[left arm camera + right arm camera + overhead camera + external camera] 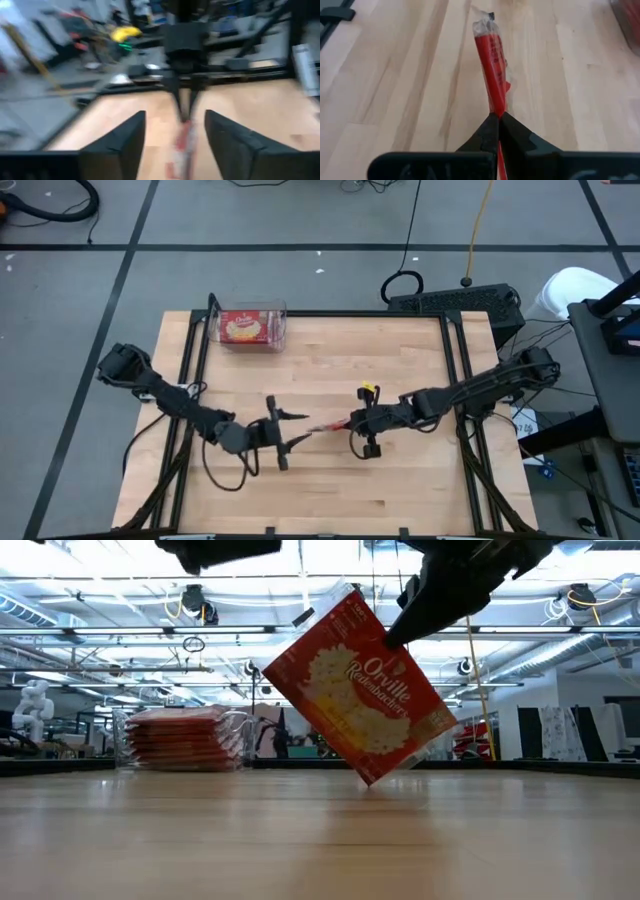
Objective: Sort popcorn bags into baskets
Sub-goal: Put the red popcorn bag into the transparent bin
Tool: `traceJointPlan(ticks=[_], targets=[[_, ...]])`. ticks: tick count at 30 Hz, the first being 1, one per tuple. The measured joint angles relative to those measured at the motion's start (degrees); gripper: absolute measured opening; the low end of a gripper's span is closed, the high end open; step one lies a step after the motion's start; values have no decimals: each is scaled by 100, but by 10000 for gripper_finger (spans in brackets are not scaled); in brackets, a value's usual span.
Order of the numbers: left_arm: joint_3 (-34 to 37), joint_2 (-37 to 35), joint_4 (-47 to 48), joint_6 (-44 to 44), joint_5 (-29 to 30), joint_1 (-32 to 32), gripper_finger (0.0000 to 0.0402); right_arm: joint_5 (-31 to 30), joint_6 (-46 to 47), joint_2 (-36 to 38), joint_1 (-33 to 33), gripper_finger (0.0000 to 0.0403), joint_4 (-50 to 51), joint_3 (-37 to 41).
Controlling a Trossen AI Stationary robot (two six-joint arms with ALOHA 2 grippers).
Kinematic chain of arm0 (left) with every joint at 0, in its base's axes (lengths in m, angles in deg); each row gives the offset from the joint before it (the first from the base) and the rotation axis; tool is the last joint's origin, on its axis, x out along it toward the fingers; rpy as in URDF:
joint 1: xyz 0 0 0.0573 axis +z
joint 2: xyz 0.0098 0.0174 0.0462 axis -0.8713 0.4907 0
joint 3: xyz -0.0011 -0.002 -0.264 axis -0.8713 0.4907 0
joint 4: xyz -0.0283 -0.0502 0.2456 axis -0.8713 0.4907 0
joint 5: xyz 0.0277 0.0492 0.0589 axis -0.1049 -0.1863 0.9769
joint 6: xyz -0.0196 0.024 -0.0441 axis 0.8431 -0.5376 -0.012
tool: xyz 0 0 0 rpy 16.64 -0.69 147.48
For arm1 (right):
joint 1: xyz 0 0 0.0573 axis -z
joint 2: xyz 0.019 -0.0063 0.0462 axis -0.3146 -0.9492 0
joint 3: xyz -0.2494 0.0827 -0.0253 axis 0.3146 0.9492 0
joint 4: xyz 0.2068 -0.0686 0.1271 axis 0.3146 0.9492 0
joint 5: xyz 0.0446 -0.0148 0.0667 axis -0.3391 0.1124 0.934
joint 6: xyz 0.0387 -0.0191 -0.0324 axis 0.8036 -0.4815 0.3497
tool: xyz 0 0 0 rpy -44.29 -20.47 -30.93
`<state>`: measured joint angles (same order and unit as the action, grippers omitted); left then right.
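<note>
Nearest the front edge of the wooden surface (330,490), the two arms are meeting at mid-table. The right hand (498,120) is pinching one popcorn bag (358,690) by its edge, its fingers pressed tightly together on the packet. The bag is hanging face-on and tilted in the low view, one lower corner reaching down to about the level of the surface; whether it is touching cannot be told. From above, the same bag (328,426) is showing only as a thin red strip stretched between the two hands.

The left hand (175,145) is sitting just beside the free end of that bag with its fingers (120,142) spread apart, the red packet (184,145) lying in the gap between them and not gripped.

Farther back, near the far-left corner of the surface, the clear basket (280,330) is holding a stack of popcorn bags (243,327), red faces up. In the low view that stack (180,738) is sitting well apart from the held bag.
</note>
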<state>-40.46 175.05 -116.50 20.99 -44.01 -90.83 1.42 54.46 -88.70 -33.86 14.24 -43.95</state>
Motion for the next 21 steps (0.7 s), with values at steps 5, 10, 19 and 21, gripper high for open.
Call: traceJointPlan(ticks=[5, 10, 19, 21], targets=[[-3, 273, 9, 673, -1256, 381, 266, 6, 72, 2, 8, 0, 4, -2], [-145, 674, 57, 703, -1177, 492, 298, 6, 71, 2, 15, 0, 18, -2], [-558, 1254, 617, 1203, -1697, 1040, 257, -2, 73, 2, 130, 0, 37, -2], [-623, 1289, 797, 1173, -1792, 1124, 226, -1, 73, 2, 157, 0, 33, -2]])
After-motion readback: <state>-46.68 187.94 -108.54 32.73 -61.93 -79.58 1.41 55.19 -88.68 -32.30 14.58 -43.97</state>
